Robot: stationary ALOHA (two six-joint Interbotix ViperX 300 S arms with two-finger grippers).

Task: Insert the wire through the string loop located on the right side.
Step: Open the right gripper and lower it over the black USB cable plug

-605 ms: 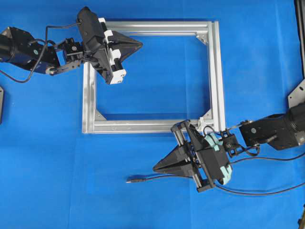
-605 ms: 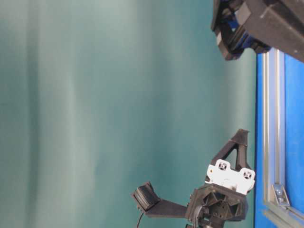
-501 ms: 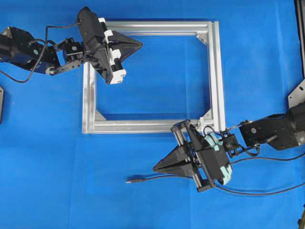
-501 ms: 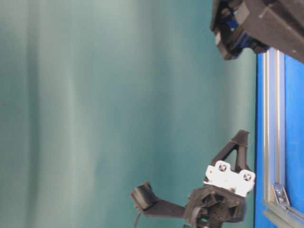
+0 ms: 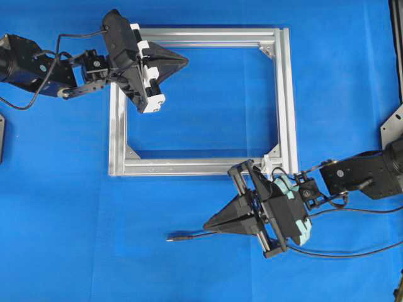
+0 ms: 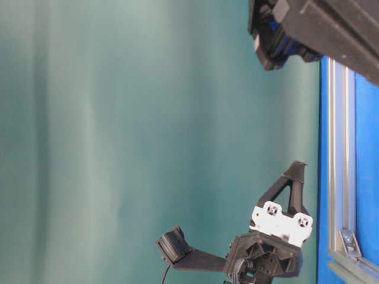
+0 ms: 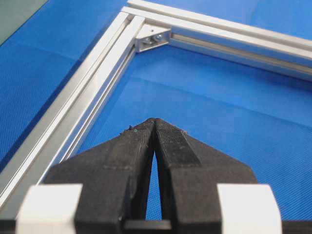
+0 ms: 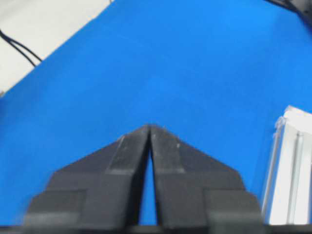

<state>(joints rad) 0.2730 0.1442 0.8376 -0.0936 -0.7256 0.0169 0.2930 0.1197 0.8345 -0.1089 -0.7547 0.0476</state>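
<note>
- Since the earlier frame the right arm has slid a little lower in the overhead view, and the left arm has edged slightly upward; the frame and the wire stay where they were.
- The blue table cover (image 5: 56, 207) fills the overhead view, with a plain green backdrop (image 6: 118, 142) in the table-level view.
- The silver frame (image 5: 287, 94) lies flat on the cover, only bare blue inside it.
- The left gripper (image 5: 184, 60) hovers over the frame's upper-left corner, jaws clenched tip to tip, grasping nothing.
- The right gripper (image 5: 208, 224) sits below the frame's lower-right corner, tips together, empty.
- The wire (image 5: 352, 253) runs roughly left to right along the cover, plug tip (image 5: 176, 238) pointing left, just below the right gripper.
- A metal bracket (image 5: 272, 161) sits at the frame's lower-right inner corner.
</note>
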